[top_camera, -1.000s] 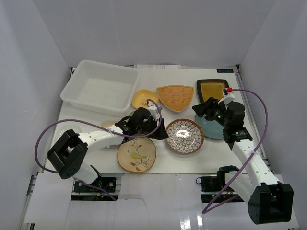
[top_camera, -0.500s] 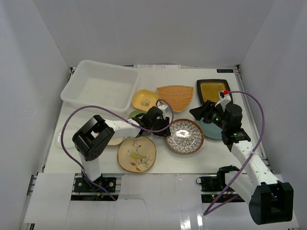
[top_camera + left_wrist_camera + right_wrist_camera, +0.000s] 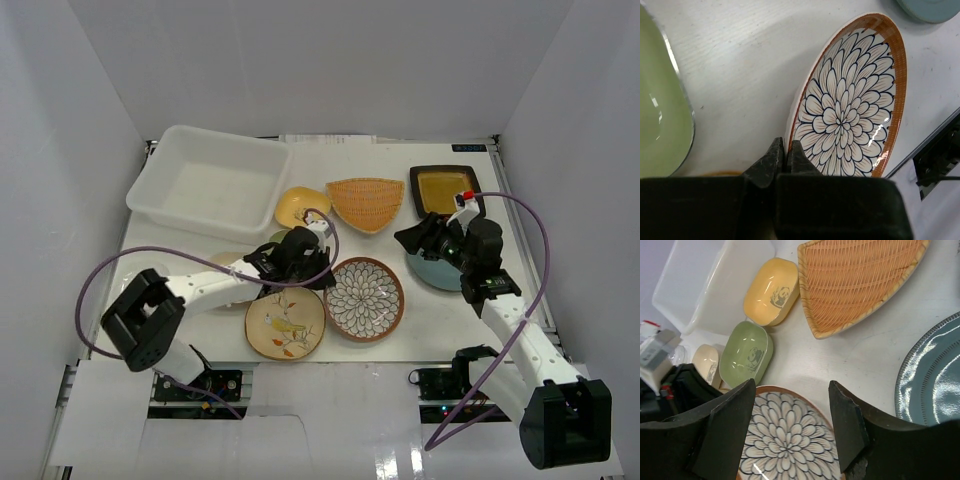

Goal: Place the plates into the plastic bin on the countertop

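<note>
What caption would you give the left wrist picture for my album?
Left claw pinching the rim of a flower-patterned plate, green plate alongside on the white countertop.

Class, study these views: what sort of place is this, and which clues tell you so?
Probably a robotics lab test booth: plain white walls box in the table, the left arm and right arm are bolted at its near edge, and mixed plates lie staged beside a plastic bin.

Centre frame, the flower plate [image 3: 364, 298] is white with dark-outlined petals and a brown rim. Left of it, the bird plate [image 3: 285, 322] is cream with a bird and orange leaves. The fan plate [image 3: 366, 203] is orange basket-weave. The yellow dish [image 3: 771, 291] and green dish [image 3: 746, 353] each show a panda. The square plate [image 3: 441, 189] is dark, amber-centred; the bin [image 3: 205, 180] is translucent white.
</note>
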Robot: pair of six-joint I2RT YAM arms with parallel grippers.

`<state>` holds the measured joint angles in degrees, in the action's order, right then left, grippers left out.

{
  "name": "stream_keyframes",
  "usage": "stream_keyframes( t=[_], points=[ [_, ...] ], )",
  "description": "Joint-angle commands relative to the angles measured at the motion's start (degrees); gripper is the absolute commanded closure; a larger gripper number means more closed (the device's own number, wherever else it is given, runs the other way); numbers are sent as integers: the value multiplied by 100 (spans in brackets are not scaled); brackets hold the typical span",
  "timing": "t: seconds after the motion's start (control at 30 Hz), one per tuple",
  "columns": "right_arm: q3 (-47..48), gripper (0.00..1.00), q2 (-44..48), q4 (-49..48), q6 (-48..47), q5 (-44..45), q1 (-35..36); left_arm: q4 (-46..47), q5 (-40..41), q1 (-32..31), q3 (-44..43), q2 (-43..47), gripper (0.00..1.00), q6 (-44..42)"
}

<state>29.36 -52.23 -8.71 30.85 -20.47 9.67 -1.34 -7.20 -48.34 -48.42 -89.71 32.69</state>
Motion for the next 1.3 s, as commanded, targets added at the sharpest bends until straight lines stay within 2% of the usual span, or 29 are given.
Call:
stream_keyframes(
  t=[0.0,0.03,0.07,0.17,0.27,0.3,0.37,0.43,0.53,0.6,0.63,0.7,0.73,0.87,1.0,1.1,1.2,1.23,1.27],
  points=[
    [227,34,89,88,-141,26,35,-506,96,26,-53,1199,100,-149],
    [280,35,212,263,-176,-35,35,-542,192,61,-62,1437,100,-105],
    [402,41,300,343,-306,-132,52,-560,236,105,-53,1917,100,-87],
    [579,48,713,650,-448,-238,157,-656,141,578,-193,2605,100,27],
    [799,52,1003,862,-545,-116,184,-613,-193,1430,-439,2801,100,158],
    [773,53,1047,862,-545,-89,193,-552,-237,1885,-518,2819,100,194],
    [685,55,1066,784,-475,-159,245,-481,-160,2318,-764,2766,100,238],
    [553,55,882,687,-379,-431,342,-393,-97,3029,-1001,2556,100,361],
    [483,52,504,651,-483,-205,1078,-209,-307,4180,-1195,2100,100,764],
    [465,45,197,608,-527,373,1983,1,-711,4943,-1371,1792,100,1063],
    [430,39,82,529,-519,560,2543,-50,-652,5131,-1485,1442,100,1082],
    [369,32,-277,249,-440,1007,2977,-207,-581,5386,-1906,1089,100,1012],
    [281,27,-410,108,-361,1079,3301,-287,-285,5405,-2064,765,100,829],
    [175,18,-1192,-569,43,1447,3935,-673,254,5475,-2636,87,100,423],
    [298,16,-2323,-991,288,1388,4350,-894,632,5493,-3006,-511,100,133],
    [263,21,-2896,-1457,553,1317,4464,-1017,940,5510,-3146,-898,100,10],
    [324,30,-3379,-1721,852,1317,4508,-1131,1019,5519,-3314,-1162,89,-34],
    [342,33,-3495,-1748,983,1309,4517,-1105,993,5519,-3305,-1180,75,-34],
    [351,34,-3653,-1853,1054,1265,4509,-1096,932,5519,-3288,-1180,66,-52]
  ],
)
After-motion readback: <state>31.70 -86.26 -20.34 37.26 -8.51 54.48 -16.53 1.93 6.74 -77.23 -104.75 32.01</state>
